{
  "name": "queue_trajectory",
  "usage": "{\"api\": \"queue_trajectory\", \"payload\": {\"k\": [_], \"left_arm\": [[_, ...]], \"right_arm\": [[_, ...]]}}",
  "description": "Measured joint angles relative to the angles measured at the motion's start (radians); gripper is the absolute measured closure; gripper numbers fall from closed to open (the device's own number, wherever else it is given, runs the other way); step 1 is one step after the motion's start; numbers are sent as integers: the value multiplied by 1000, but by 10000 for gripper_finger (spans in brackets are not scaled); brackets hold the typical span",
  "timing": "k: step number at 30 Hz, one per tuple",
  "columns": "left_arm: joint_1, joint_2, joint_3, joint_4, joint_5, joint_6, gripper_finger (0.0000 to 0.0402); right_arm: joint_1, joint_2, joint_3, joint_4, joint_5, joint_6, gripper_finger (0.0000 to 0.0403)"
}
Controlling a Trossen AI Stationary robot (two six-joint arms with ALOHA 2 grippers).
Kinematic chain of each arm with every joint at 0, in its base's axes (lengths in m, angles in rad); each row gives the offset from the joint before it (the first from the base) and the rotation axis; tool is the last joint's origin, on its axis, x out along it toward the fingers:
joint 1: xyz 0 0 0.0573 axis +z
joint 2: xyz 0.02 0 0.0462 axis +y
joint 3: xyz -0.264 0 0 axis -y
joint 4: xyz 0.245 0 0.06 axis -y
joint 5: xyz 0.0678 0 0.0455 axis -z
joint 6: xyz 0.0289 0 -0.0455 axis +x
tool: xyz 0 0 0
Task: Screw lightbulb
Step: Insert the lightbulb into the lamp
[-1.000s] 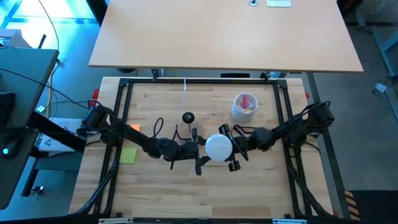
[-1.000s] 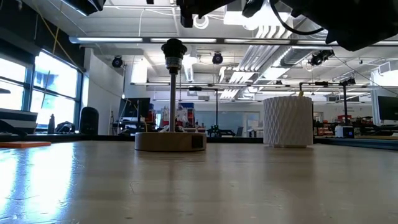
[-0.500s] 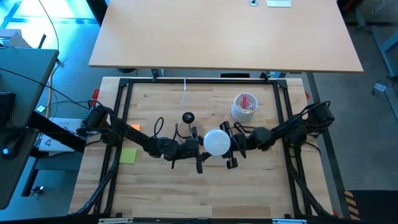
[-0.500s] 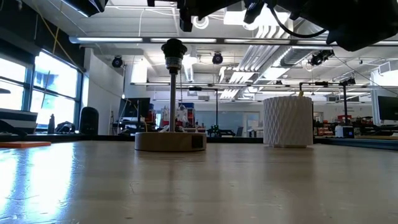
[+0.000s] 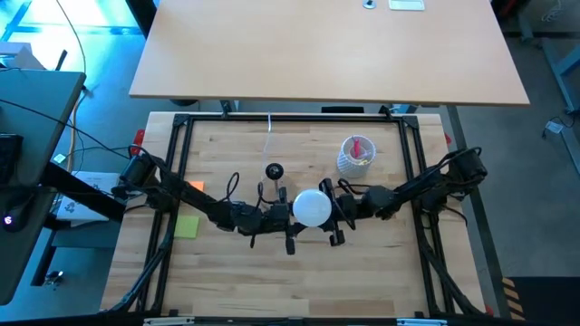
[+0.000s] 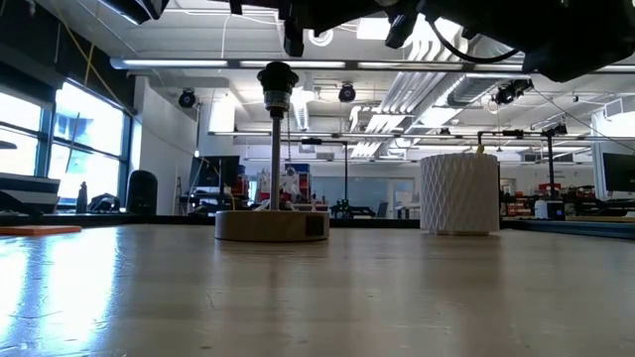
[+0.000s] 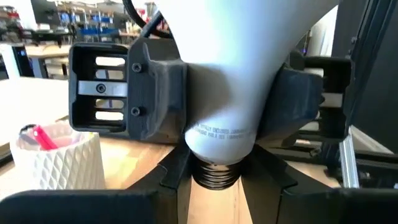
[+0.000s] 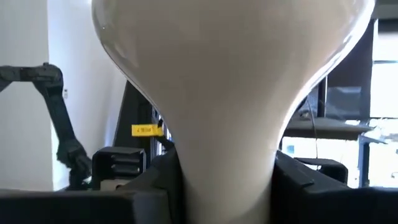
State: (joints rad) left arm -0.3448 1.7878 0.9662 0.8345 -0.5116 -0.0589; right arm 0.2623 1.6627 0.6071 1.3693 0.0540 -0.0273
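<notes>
The lightbulb (image 5: 313, 206) is white, with a round globe and a ribbed screw neck (image 7: 215, 175). It hangs in the air over the middle of the table, globe up. My right gripper (image 5: 333, 214) reaches in from the table's right and is shut on it below the globe. My left gripper (image 5: 292, 220) comes in from the table's left, and its fingers have closed in on the screw neck. The wooden base with a black-topped post (image 5: 274, 170) stands on the table just beyond the bulb. My left gripper has the screw neck (image 7: 205, 177), at the bulb's lower end, between its two fingers (image 7: 177, 183). It comes in level from the table's left. My right gripper pinches the tapering part below the globe (image 8: 227, 155) between its two fingers (image 7: 155, 93). It comes in nearly level from the table's right. The bulb is upright and lifted clear of the table.
A white perforated cup (image 5: 355, 154) with pink items stands at the far right of the board. A yellow-green note (image 5: 187, 226) and an orange piece (image 5: 197, 186) lie at the left. A black frame (image 5: 181, 122) rims the board. In the low view the post (image 6: 276, 129) rises beside the cup (image 6: 458, 193).
My right gripper has turned slightly and carried the bulb a little toward the table's left and far side, up to my left gripper. My left gripper's fingers have drawn together around the screw neck. Both arms have otherwise kept their places.
</notes>
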Motion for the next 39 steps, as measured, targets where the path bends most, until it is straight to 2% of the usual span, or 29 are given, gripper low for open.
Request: {"api": "queue_trajectory", "payload": {"k": [4,11,15,20,26,31,39], "left_arm": [[-15,-6,2,-83,-46,-34,303],[-25,-38,2,-255,-78,-112,303],[-28,-38,3,-279,-81,-136,304],[-25,-37,6,-249,-69,-139,307],[-26,-36,5,-226,-65,-120,307],[-31,-37,-2,-241,-74,-133,307],[-31,-39,-3,-255,-77,-145,307]], "right_arm": [[0,-5,0,-70,-2,23,238],[0,-89,0,-317,18,20,248],[1,-162,0,-476,30,30,253],[20,-252,5,-623,104,35,253],[24,-285,4,-667,83,25,252],[24,-289,-2,-706,72,21,232],[29,-290,-3,-703,77,19,223]]}}
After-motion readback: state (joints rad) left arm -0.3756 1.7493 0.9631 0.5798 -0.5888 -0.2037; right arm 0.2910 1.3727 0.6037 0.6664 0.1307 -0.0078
